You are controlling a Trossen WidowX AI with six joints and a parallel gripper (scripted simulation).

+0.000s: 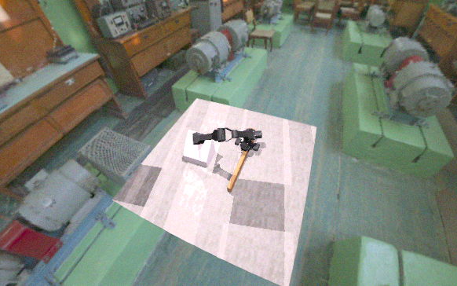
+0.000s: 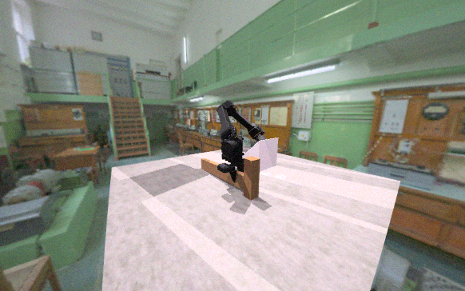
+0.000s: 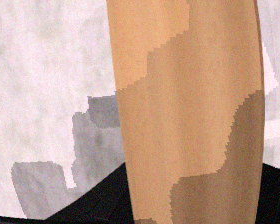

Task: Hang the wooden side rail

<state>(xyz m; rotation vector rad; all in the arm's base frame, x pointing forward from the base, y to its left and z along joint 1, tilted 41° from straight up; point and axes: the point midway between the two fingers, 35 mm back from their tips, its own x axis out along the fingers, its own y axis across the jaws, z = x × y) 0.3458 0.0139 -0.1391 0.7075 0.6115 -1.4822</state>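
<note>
The wooden rail [image 1: 237, 171] [image 2: 212, 168] [image 3: 188, 120] stands on its narrow edge. Its far end is low at the table, but contact there is not clear. My gripper [image 1: 246, 147] [image 2: 230, 171] is shut on the rail near its post end, with black fingers on both sides of the wood. The upright wooden post [image 2: 252, 180] stands right beside that end in the exterior view; in the top view the arm mostly covers it. The rail's end meets the post's outline. The hooks, slot and pins are hidden, so their seating cannot be told.
The arm reaches over from the white block [image 1: 195, 152] [image 2: 268, 155] at its base, which stands beside the rail and post. The pale table [image 1: 195, 212] [image 2: 166, 240] carries grey shadow patches. Its edges lie well away from the rail.
</note>
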